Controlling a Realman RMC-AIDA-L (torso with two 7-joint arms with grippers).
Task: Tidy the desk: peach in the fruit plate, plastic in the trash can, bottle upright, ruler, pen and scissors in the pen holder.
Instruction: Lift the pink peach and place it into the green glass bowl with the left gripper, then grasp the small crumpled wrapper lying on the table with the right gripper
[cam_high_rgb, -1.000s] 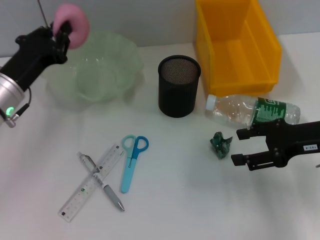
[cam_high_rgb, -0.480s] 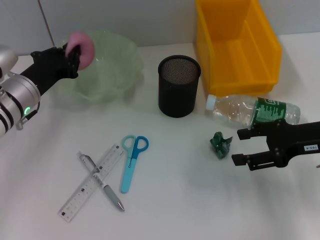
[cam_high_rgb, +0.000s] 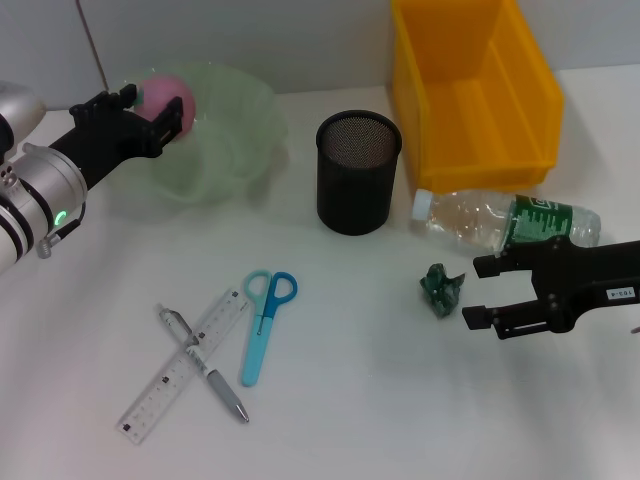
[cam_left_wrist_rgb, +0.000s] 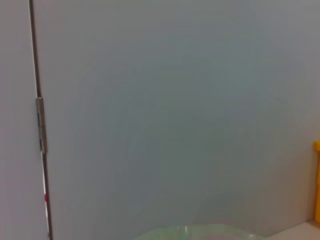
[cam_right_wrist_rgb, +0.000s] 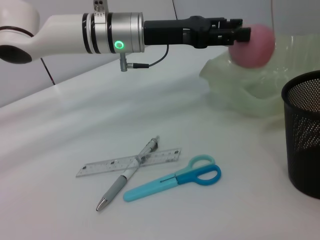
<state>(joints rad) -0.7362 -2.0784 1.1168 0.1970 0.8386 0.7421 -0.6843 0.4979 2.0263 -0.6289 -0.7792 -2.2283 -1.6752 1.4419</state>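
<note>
Left gripper (cam_high_rgb: 165, 108) jaws opening on peach (cam_high_rgb: 165, 98), held above fruit plate (cam_high_rgb: 235, 135) rim for drop (release under way). Right gripper (cam_high_rgb: 478, 292) jaws apart, low over surface (cam_high_rgb: 380, 400) beside plastic (cam_high_rgb: 440, 287), positioned for pickup.

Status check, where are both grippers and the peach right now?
Left gripper opening on peach, above fruit plate. Right gripper open, beside plastic scrap. Bottle on its side. Nothing blocking.
</note>
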